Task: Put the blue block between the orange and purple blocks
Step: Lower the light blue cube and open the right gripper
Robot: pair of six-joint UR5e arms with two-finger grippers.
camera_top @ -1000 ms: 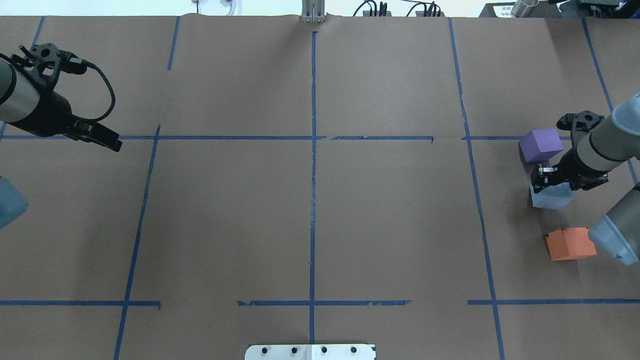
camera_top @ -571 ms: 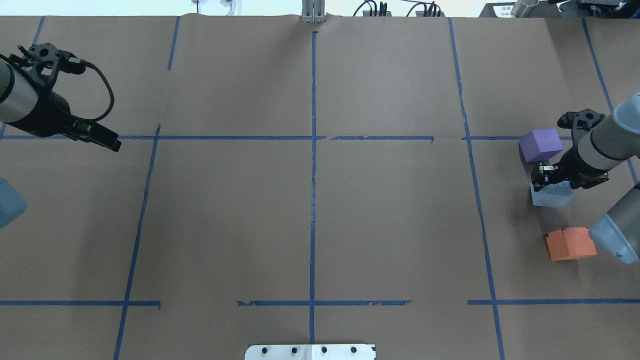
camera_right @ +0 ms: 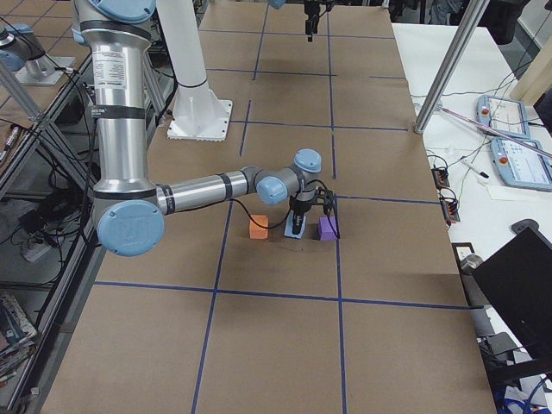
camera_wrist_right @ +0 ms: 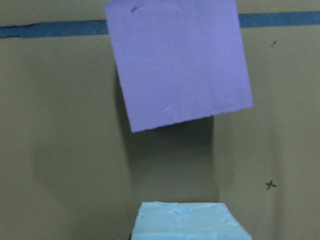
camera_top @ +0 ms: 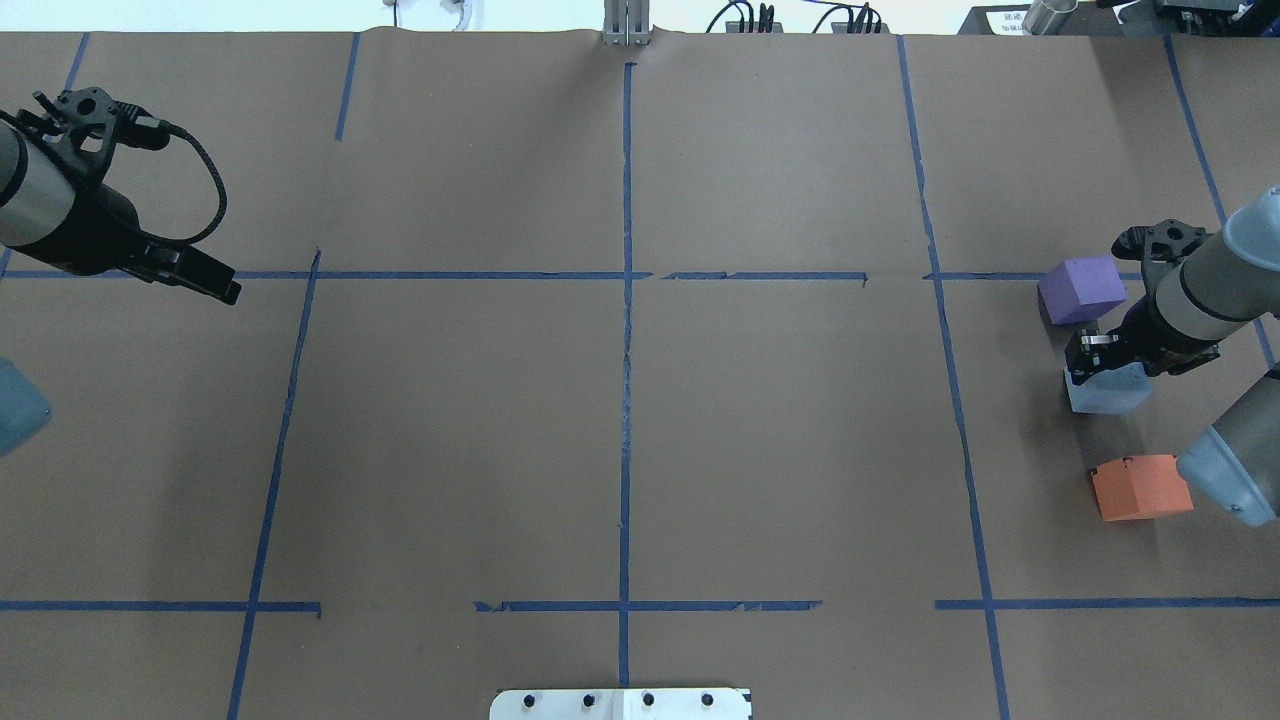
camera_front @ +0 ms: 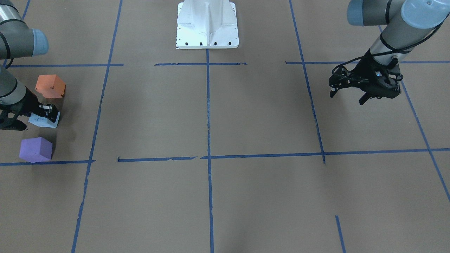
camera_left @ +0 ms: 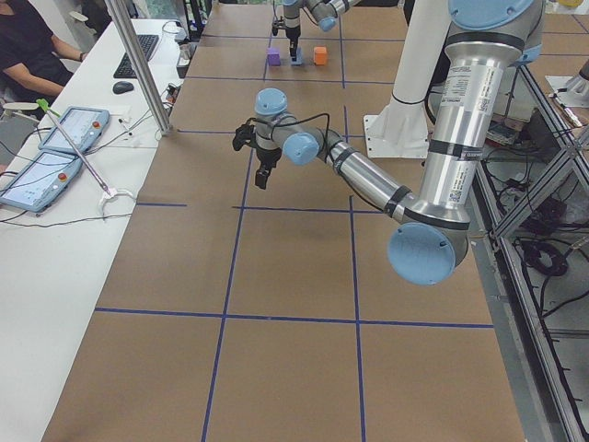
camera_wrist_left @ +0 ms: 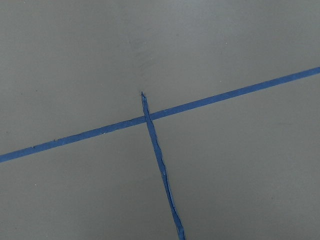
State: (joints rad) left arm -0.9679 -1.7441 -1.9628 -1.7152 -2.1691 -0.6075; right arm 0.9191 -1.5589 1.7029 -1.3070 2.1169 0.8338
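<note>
The light blue block (camera_top: 1110,392) sits on the brown paper between the purple block (camera_top: 1080,288) behind it and the orange block (camera_top: 1140,488) in front, at the table's far right. My right gripper (camera_top: 1085,368) stands over the blue block and is shut on its top part. The right wrist view shows the blue block's top (camera_wrist_right: 187,222) at the bottom edge and the purple block (camera_wrist_right: 180,65) just beyond, with a gap between them. My left gripper (camera_front: 347,98) hangs open and empty far off, over the left side of the table.
Blue tape lines (camera_top: 626,330) divide the paper-covered table. The robot's white base (camera_front: 207,24) stands at the near middle edge. Operators' desks with tablets (camera_left: 69,129) lie beyond the far edge.
The blue block has settled flatter and squarer between the other two blocks, with my right gripper still on it. The left arm has stayed where it was.
</note>
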